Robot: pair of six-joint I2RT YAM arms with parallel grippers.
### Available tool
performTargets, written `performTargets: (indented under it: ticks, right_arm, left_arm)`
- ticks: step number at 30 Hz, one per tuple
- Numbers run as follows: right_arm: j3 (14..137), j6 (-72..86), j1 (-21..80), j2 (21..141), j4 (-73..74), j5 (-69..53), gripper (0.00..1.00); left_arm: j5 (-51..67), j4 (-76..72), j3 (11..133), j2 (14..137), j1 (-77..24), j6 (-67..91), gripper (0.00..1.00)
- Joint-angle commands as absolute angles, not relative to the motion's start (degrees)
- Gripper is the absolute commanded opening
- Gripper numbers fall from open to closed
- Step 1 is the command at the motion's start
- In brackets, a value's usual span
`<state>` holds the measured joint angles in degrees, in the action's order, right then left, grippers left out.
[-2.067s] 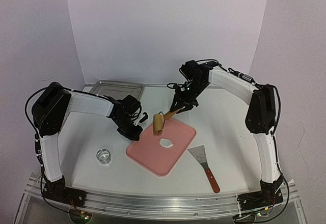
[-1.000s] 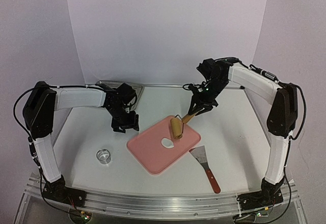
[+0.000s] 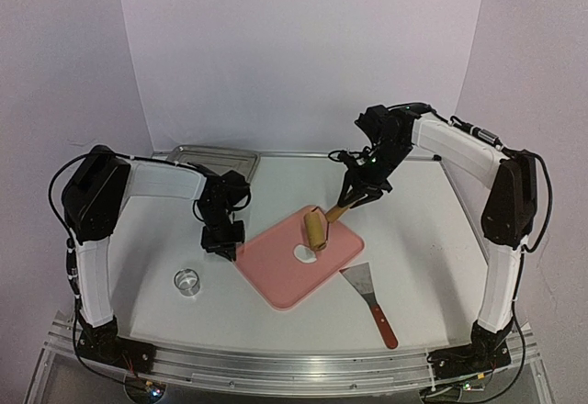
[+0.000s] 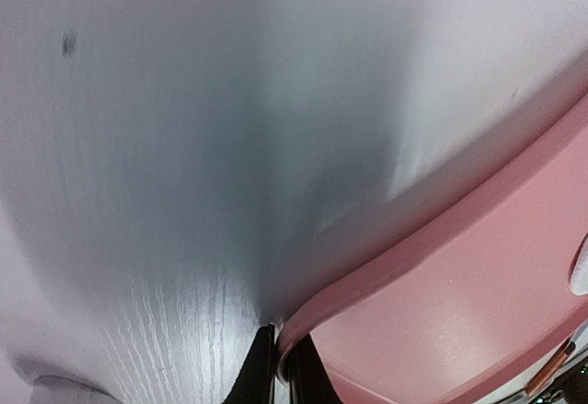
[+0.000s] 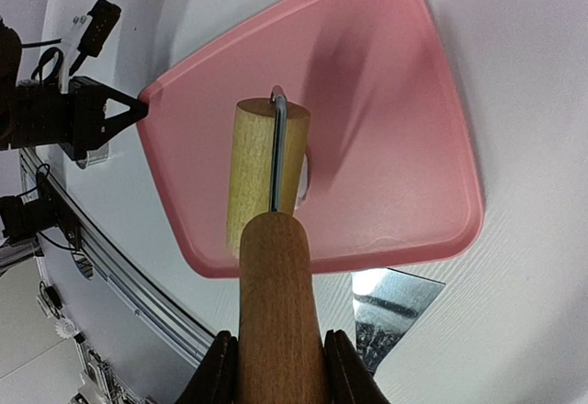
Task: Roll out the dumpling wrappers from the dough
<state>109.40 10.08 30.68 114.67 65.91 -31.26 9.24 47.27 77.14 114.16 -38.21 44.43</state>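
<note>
One dumpling wrapper is seen, a small flat white round of dough. It is laid on a pink board, about in the board's middle. The board is set in the middle of the table and is turned so that one corner is pointed at the table's near edge.

A wooden roller is set down on the board, right at the wrapper's far edge. Whether the dough is pressed by it cannot be told. In the right wrist view most of the wrapper is hidden by the roller, and only a thin white bit is shown beside it. The roller's handle is grasped by the right pincer, with a finger pressed on each side of the wood. The handle is sloped up toward the table's far right corner.

The left pincer is clenched on the board's left corner. In the left wrist view the pink rim is seen pinched between two dark fingers that are closed tight. A bit of the wrapper is caught at the right edge of that view.

A metal tray is placed at the table's far edge, toward the left corner. A small round ring is placed near the table's near edge, left of the board and apart from it. A spatula with a red handle is laid just beside the board's right side, its handle pointed at the table's near edge.
</note>
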Motion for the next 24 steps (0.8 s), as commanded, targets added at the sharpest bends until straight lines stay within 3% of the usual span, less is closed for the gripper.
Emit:
performTargets:
  ticks: [1,12,24]
  right_arm:
    - [111.35,10.37,31.08,113.75,64.96,-34.17,0.00]
    - [108.12,14.02,34.92,116.39,64.05,-33.46,0.00]
    - [104.96,19.72,35.51,117.21,63.37,-32.30,0.00]
  left_arm:
    - [-1.30,52.03,85.29,118.91,-37.62,34.69,0.00]
    - [-0.18,42.24,84.94,119.68,-37.47,5.12,0.00]
    - [3.31,42.60,88.01,122.69,-37.09,3.32,0.00]
